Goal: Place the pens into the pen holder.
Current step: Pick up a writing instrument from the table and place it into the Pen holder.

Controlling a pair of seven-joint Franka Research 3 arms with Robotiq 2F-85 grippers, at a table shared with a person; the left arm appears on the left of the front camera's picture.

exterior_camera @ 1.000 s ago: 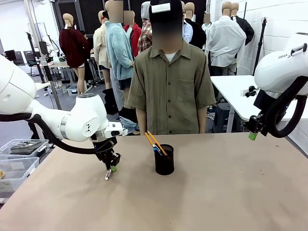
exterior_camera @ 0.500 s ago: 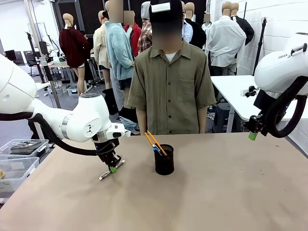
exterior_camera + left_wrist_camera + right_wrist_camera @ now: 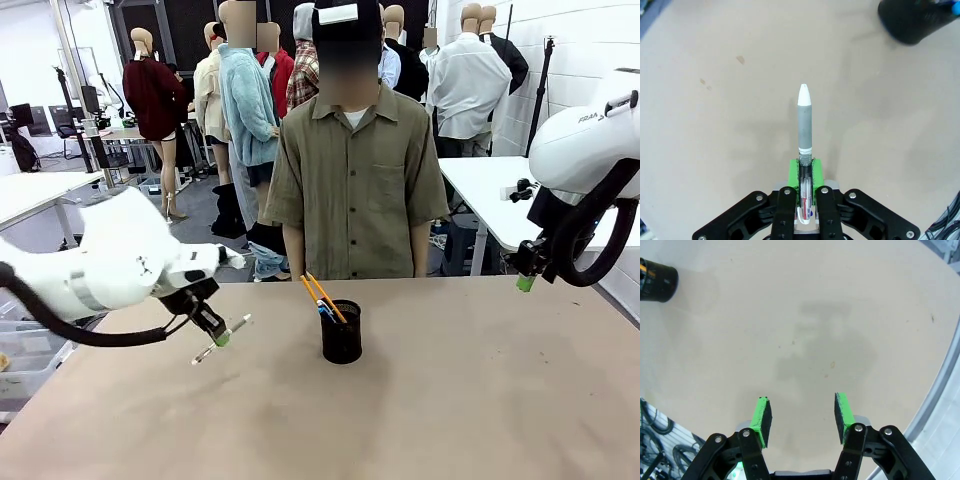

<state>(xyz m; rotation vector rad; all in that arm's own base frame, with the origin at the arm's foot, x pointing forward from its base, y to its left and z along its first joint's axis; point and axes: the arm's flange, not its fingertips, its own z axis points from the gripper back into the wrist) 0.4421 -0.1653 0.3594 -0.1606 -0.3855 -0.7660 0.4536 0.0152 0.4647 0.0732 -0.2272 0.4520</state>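
One silver-white click pen [image 3: 222,339] sits clamped in my left gripper [image 3: 218,338] in the front view, raised above the table [image 3: 450,400], its long axis tilted, upper end toward the pen holder [image 3: 342,334]. The black mesh holder stands mid-table with two yellow-orange pencils [image 3: 320,294] leaning left out of it. My right gripper [image 3: 526,281] hangs at the far right edge.

Left wrist view: the pen [image 3: 805,135] runs straight out between my green pads [image 3: 795,169], grey barrel, white tip foremost; holder [image 3: 912,20] at upper right.

Right wrist view: my right gripper [image 3: 802,415] is parted, grasping nothing; holder [image 3: 657,280] at upper left.
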